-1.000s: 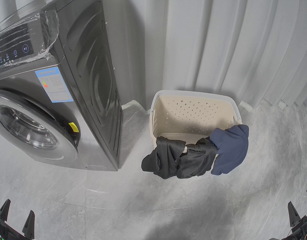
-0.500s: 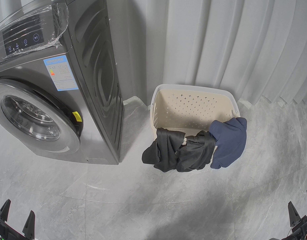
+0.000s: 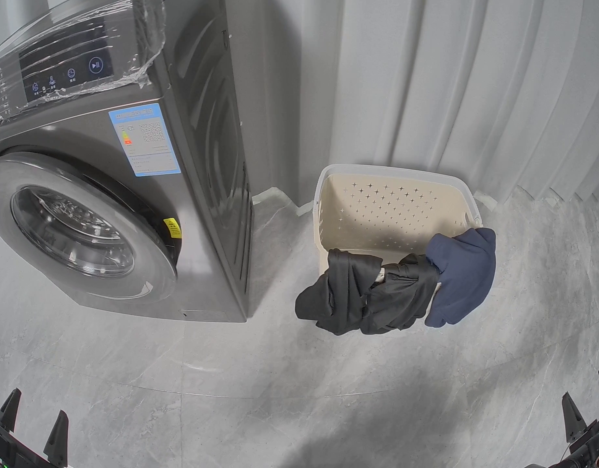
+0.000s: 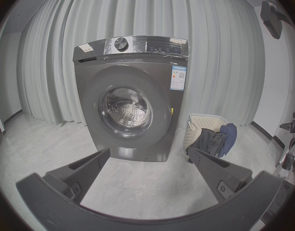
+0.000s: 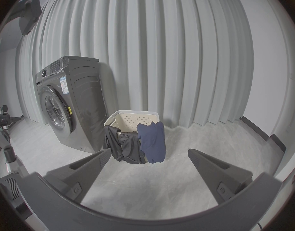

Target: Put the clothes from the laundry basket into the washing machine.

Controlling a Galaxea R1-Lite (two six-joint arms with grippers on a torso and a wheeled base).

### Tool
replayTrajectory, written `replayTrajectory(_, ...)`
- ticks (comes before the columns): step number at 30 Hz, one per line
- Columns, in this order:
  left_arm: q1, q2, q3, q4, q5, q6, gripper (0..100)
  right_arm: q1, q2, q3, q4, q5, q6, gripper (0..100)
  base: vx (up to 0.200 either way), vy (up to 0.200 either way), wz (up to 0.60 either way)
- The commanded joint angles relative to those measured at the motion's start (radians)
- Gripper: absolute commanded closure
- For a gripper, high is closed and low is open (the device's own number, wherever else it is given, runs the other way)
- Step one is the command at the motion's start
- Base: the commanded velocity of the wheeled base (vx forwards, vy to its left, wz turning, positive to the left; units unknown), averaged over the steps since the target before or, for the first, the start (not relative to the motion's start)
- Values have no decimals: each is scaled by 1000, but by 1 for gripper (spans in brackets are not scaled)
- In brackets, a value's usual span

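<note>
Left gripper [image 3: 33,417] and right gripper [image 3: 584,390] hang low over the grey floor [image 3: 312,391], both spread wide and holding nothing. Farther out, a black garment [image 3: 358,294] and a navy garment [image 3: 462,274] drape over the laundry basket's [image 3: 390,171] near rim. The washing machine [image 3: 202,131] stands left of the basket, round door [image 3: 72,229] closed. White curtain [image 3: 442,66] behind.

Bare floor [image 3: 280,385] lies open in front of the washer [image 3: 208,164] and the basket [image 3: 390,209], with a narrow strip of floor between the two. The washer's round door [image 3: 72,229] is shut across its mouth. The basket is open from above over its back half, but a black garment [image 3: 364,290] and a blue garment [image 3: 465,281] hang over its near rim, and the curtain [image 3: 442,66] stands close behind it.
</note>
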Motion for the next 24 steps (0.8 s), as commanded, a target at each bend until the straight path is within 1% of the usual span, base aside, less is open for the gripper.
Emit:
replayTrajectory(1, 0, -17, 18, 0, 1, 1, 0, 0, -15, 18, 0, 1, -1, 0, 0, 200, 0)
replayTrajectory(24, 0, -17, 18, 0, 1, 1, 0, 0, -15, 18, 0, 1, -1, 0, 0, 200, 0)
